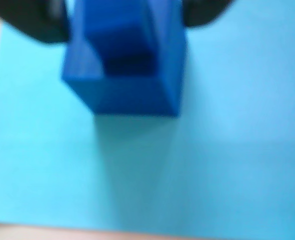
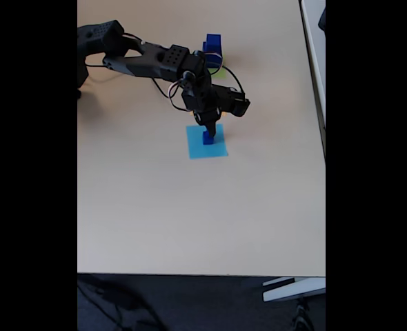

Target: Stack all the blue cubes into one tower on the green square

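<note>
The gripper (image 2: 208, 132) stands directly over the light-blue square (image 2: 207, 142) near the table's (image 2: 190, 221) centre, with a small blue cube (image 2: 207, 138) at its tip. In the wrist view this cube (image 1: 127, 65) sits on a larger blue cube on the light-blue square (image 1: 212, 165), flanked above by two dark, blurred fingers (image 1: 37, 22); the picture is too soft to confirm contact, so whether the jaws are pinching the cube or merely bracketing it cannot be told. Two further blue cubes appear already stacked (image 2: 212, 49) at the far side of the table in the fixed view, over a sliver of the green square (image 2: 218, 69), largely hidden behind the arm. Judgement: the step in hand is the pickup of this upper cube. To do it well, the jaws should close squarely on opposite flat faces, centred on the cube so it does not twist, and the lift should be straight up before any sideways travel. On delivery, the cube should arrive from above the existing stack, level and centred, and be released only once seated; a sideways approach risks knocking the stack over.
</note>
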### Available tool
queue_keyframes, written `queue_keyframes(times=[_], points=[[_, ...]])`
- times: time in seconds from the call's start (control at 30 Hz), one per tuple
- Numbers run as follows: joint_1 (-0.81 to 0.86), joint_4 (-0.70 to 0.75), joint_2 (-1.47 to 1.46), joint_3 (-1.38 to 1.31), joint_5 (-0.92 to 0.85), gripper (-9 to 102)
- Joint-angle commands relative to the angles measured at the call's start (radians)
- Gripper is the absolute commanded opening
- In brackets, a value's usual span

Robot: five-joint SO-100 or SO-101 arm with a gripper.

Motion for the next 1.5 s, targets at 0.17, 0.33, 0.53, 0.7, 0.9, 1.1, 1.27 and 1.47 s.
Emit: queue_keyframes(times=[0.17,0.33,0.53,0.7,0.9,1.1,1.27,1.47], points=[[-0.009,-0.018,0.009,-0.049,0.008,10],[-0.011,-0.018,0.009,-0.049,0.006,9],[-0.009,-0.018,0.009,-0.044,0.006,4],[-0.011,-0.018,0.011,-0.043,0.003,3],[-0.009,-0.017,0.012,-0.041,0.0,0],[-0.008,-0.015,0.015,-0.04,-0.003,0],[-0.015,-0.012,0.032,-0.04,-0.003,0],[-0.031,-0.009,0.104,0.009,0.002,0]])
